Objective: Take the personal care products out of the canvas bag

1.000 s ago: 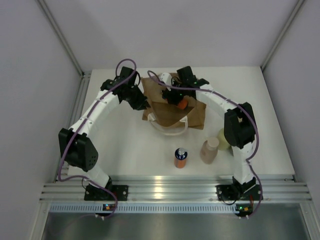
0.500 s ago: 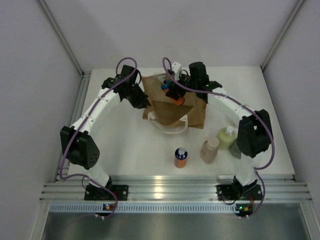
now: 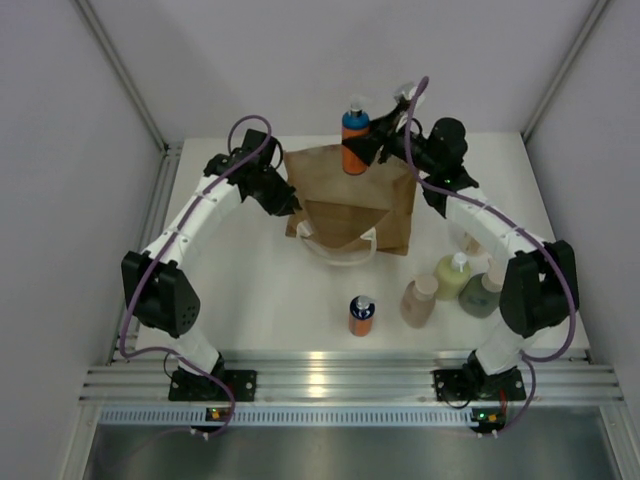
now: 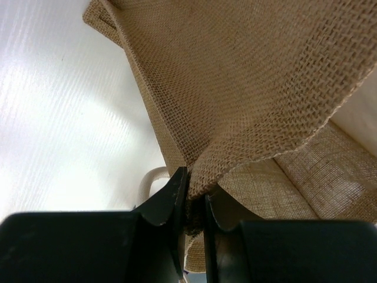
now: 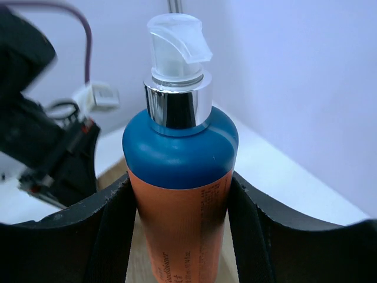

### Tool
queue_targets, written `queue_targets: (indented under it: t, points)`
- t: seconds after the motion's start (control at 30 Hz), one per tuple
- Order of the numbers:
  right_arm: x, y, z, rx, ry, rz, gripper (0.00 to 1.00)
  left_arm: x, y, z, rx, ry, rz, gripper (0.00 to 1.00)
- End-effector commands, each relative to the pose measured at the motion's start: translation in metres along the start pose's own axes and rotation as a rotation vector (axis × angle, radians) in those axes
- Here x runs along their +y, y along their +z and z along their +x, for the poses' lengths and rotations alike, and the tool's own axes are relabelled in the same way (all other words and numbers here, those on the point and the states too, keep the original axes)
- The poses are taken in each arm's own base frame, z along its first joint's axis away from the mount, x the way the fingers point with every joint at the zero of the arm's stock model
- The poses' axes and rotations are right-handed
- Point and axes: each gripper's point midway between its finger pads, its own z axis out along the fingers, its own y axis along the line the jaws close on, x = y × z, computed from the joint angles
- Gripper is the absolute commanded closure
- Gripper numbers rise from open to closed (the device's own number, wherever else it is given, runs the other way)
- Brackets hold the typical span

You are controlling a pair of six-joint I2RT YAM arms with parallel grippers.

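The tan canvas bag [image 3: 350,200] lies at the back middle of the table, white handles toward the front. My left gripper [image 3: 283,205] is shut on the bag's left edge; the left wrist view shows the burlap [image 4: 247,88] pinched between my fingers [image 4: 171,197]. My right gripper [image 3: 368,148] is shut on an orange bottle with a blue cap [image 3: 354,137], held upright high above the bag's back edge; it fills the right wrist view [image 5: 179,194]. A second orange bottle [image 3: 361,315], a pinkish-beige one [image 3: 418,301], a yellow-green one [image 3: 453,276] and a dark green one [image 3: 482,295] stand at the front.
Grey walls enclose the table on three sides. An aluminium rail [image 3: 340,380] runs along the near edge by the arm bases. The left arm [image 3: 190,225] arcs along the table's left side.
My right gripper has lifted the orange bottle out of the bag, up and toward the back. The right arm swung out, uncovering the yellow-green and dark green bottles. The left gripper has stayed put.
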Motion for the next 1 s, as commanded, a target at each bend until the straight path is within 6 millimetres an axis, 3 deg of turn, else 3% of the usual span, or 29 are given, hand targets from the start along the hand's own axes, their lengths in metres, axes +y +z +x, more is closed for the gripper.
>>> queue_targets:
  t: [0.0, 0.07, 0.17, 0.2, 0.27, 0.3, 0.33, 0.47, 0.53, 0.6, 0.73, 0.83, 0.97]
  points:
    - [0.033, -0.042, -0.157, -0.441, -0.162, -0.062, 1.00, -0.004, -0.010, -0.014, -0.059, -0.050, 0.001, 1.00]
    - [0.028, -0.063, -0.177, -0.501, -0.180, -0.023, 1.00, -0.006, -0.014, -0.019, -0.071, -0.051, 0.009, 1.00]
    - [0.014, -0.093, -0.184, -0.535, -0.206, 0.070, 1.00, -0.012, -0.020, -0.025, -0.101, -0.043, 0.025, 0.97]
    - [0.008, -0.100, -0.173, -0.519, -0.192, 0.090, 1.00, -0.013, -0.024, -0.027, -0.111, -0.042, 0.032, 0.97]
    - [0.006, -0.125, -0.182, -0.546, -0.221, 0.135, 1.00, -0.015, -0.029, -0.031, -0.140, -0.040, 0.035, 0.99]
    - [0.001, -0.132, -0.171, -0.536, -0.197, 0.159, 1.00, -0.014, -0.033, -0.033, -0.153, -0.043, 0.036, 1.00]
    - [0.000, -0.148, -0.180, -0.555, -0.222, 0.186, 1.00, -0.016, -0.035, -0.033, -0.157, -0.049, 0.044, 1.00]
    - [-0.017, -0.179, -0.166, -0.517, -0.223, 0.304, 1.00, -0.017, -0.038, -0.040, -0.193, -0.070, 0.041, 1.00]
    - [-0.030, -0.185, -0.150, -0.453, -0.262, 0.375, 1.00, -0.020, -0.037, -0.040, -0.185, -0.077, 0.046, 0.97]
    - [-0.048, -0.197, -0.134, -0.380, -0.288, 0.447, 1.00, -0.023, -0.038, -0.040, -0.181, -0.076, 0.055, 0.88]
    - [-0.066, -0.212, -0.120, -0.348, -0.275, 0.508, 1.00, -0.028, -0.044, -0.045, -0.202, -0.063, 0.071, 0.58]
    - [-0.079, -0.221, -0.114, -0.334, -0.278, 0.548, 1.00, -0.028, -0.045, -0.045, -0.202, -0.052, 0.070, 0.50]
    - [-0.105, -0.230, -0.095, -0.322, -0.239, 0.577, 1.00, -0.030, -0.050, -0.047, -0.212, -0.032, 0.082, 0.27]
